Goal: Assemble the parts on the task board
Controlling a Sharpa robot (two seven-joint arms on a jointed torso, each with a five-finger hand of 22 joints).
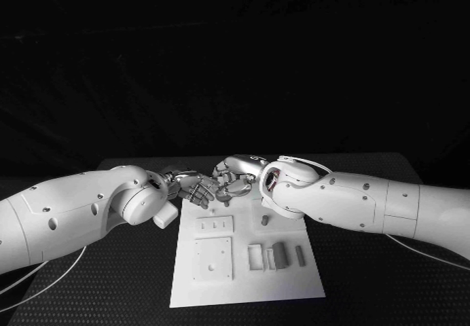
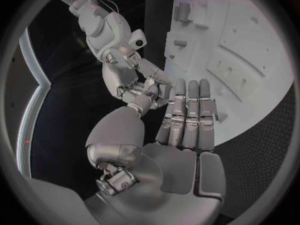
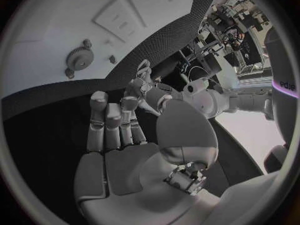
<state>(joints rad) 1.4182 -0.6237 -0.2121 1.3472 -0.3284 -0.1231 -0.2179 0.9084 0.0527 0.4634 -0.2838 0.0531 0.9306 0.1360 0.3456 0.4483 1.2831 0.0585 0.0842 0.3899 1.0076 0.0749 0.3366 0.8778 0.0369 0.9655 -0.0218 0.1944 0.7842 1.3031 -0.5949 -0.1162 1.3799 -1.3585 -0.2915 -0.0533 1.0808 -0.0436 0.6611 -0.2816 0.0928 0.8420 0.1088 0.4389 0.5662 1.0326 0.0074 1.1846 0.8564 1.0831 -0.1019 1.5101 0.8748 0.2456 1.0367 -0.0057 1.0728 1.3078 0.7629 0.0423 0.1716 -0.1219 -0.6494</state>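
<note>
Both hands meet fingertip-close above the task board's far edge.

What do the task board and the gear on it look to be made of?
Task board: likely matte white plastic, flat and even, with moulded raised blocks and no glare. Gear: probably grey plastic, dull and toothed at the rim; metal can't be ruled out.

I'm seeing the black table lying under everything, its dark textured surface showing on both sides, against a black backdrop.
</note>
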